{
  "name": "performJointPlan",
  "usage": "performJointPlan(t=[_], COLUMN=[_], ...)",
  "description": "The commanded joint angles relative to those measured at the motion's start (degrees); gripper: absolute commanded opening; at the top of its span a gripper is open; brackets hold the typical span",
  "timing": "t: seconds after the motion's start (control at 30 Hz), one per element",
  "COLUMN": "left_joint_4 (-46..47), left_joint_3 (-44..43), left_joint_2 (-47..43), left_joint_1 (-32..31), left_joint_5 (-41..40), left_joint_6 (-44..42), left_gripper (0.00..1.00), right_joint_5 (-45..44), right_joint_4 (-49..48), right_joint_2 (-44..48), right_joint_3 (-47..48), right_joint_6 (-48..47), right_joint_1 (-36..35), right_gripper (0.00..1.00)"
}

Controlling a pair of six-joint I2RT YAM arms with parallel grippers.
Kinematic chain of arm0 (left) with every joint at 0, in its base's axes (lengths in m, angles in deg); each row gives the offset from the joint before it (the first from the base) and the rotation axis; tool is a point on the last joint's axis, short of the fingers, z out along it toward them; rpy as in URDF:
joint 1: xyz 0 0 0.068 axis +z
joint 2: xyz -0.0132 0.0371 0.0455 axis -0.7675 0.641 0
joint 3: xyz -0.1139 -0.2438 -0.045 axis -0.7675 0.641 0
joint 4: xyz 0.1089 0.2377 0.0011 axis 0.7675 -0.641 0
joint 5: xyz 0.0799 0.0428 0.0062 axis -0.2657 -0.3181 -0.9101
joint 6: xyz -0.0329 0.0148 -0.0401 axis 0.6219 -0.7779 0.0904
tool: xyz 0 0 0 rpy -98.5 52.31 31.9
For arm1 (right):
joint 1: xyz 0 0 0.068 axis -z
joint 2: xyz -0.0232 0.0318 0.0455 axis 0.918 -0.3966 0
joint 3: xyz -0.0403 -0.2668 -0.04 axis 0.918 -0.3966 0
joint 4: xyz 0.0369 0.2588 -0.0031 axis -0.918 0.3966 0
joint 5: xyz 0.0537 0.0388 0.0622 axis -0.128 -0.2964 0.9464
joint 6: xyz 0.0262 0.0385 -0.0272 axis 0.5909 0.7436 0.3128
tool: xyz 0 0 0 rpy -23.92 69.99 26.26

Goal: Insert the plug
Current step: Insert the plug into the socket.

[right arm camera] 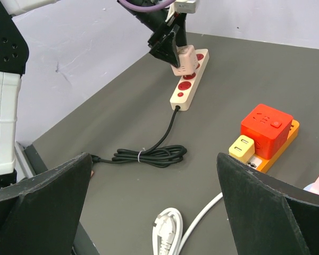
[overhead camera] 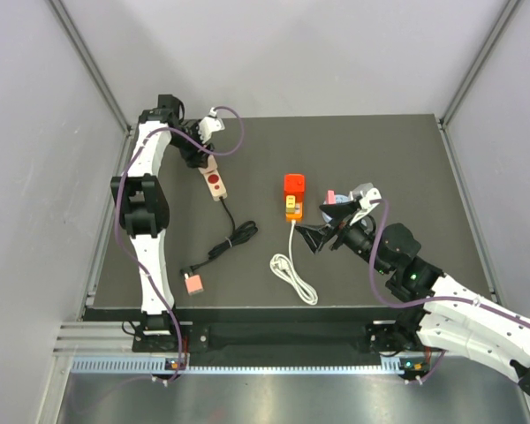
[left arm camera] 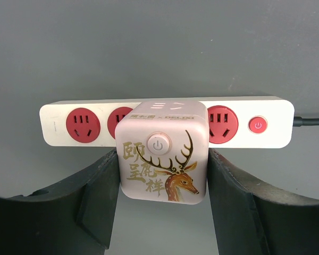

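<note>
Plug, a small bright red plastic cube (overhead camera: 294,184), sat on the orange power strip (right arm camera: 282,146), just left of the wide-spread right gripper (overhead camera: 325,223), the nearer one. The left gripper (overhead camera: 201,152) pinched a pale pink cube (left arm camera: 162,154), well apart.

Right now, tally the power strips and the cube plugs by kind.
Power strips: 2, cream strip, orange strip.
Cube plugs: 5, pink cube between the left fingers, red plug and yellow plug on the orange strip, pink cube at the black cable's end, pink cube on the round blue socket.
Total: 7.
</note>
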Motion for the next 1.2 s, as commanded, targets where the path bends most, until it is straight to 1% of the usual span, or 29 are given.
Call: performJointPlan(t=[0.0, 0.1, 0.23, 0.3, 0.53, 0.7, 0.77, 0.87, 1.1, 1.17], left_joint_4=[0.9, 0.4, 0.9, 0.8, 3.3, 8.6, 12.0, 13.7, 14.5, 13.9], left_joint_3=[-0.7, -0.6, 1.0, 1.5, 4.9, 9.1, 12.3, 14.2, 14.6, 12.6], left_joint_2=[3.2, 3.9, 4.5, 4.5, 3.9, 1.8, 0.7, -0.3, 1.1, 2.6], left_joint_1=[0.0, -0.1, -0.4, -0.4, -0.5, -2.7, -3.1, -3.9, -3.5, -2.6], left_joint_5=[0.2, 1.1, -0.7, -0.4, -1.0, -7.2, -8.3, -10.5, -9.0, -6.3], left_joint_6=[-1.0, -0.6, 0.0, -0.1, 0.0, 4.2, 5.8, 7.6, 7.2, 7.4], left_gripper=[0.0, 0.0, 0.0, 0.0, 0.0, 0.0, 0.0, 0.0, 0.0, 0.0], right_joint_5=[-1.1, -1.1, -1.4, -1.6, -2.1, -2.4, -2.5, -2.6, -2.6, -2.8], right_joint_4=[-2.5, -2.2, -2.7, -2.8, -3.3, -3.4, -3.7, -4.1, -3.6, -3.5], right_joint_2=[1.1, 1.0, 1.1, 1.2, 1.5, 1.6, 1.7, 1.6, 1.9, 1.8], right_joint_3=[-0.2, -0.1, -0.6, -0.8, -1.4, -1.5, -1.6, -1.8, -1.5, -1.4], right_joint_6=[-0.9, -1.1, -1.1, -1.1, -1.1, -1.2, -1.2, -1.2, -1.2, -1.4], right_joint_1=[0.3, 0.3, 0.3, 0.3, 0.1, 0.1, 0.1, 0.1, 0.1, 0.0], right_gripper=[1.0, 1.0, 1.0, 1.0, 1.0, 1.0, 1.0, 1.0, 1.0, 1.0])
